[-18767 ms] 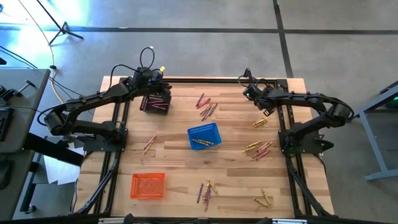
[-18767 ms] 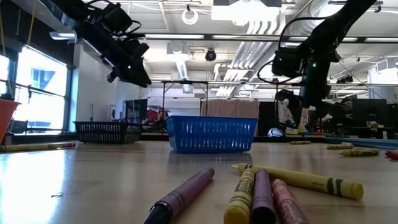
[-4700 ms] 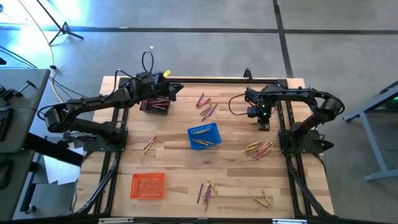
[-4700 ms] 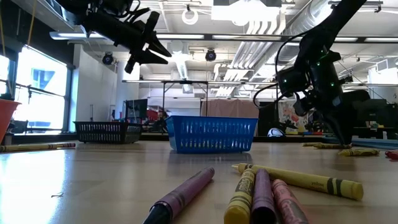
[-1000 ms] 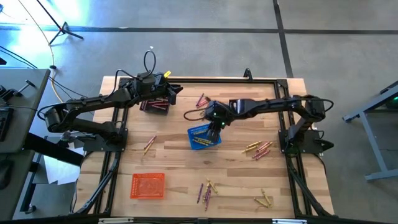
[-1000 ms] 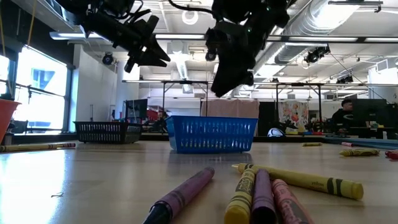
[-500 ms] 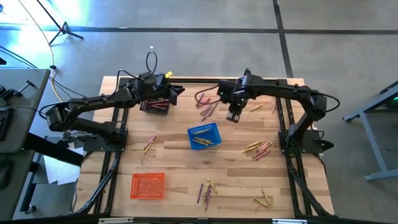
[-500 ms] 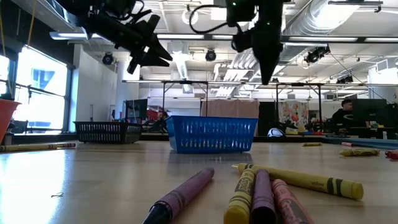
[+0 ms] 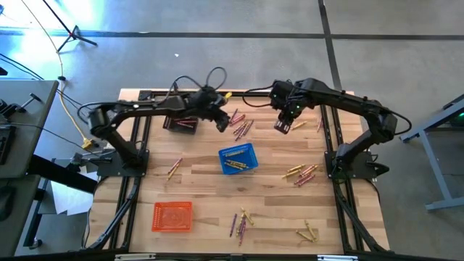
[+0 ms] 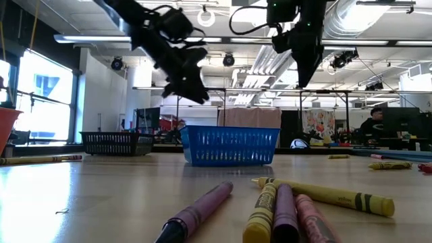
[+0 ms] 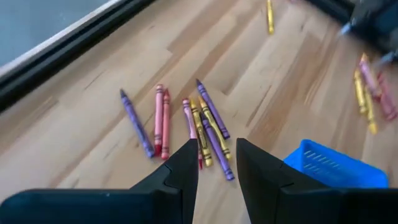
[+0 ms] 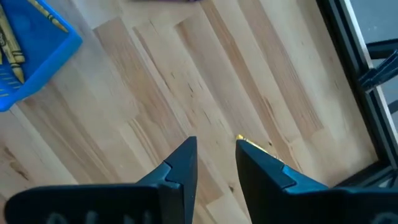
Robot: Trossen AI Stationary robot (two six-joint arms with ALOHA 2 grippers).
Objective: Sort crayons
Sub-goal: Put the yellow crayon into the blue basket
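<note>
Left gripper (image 9: pixel 220 120) newly over wood table (image 9: pixel 196 185)

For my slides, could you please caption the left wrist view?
Left gripper, open and empty, above mixed crayons beside the blue basket.

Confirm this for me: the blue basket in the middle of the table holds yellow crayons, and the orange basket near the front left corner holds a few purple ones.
Not quite. The blue basket does hold yellow crayons, but the orange basket holds no purple ones; the high view shows nothing inside it. The nearest purple crayons lie loose on the table, to that basket's right.
</note>
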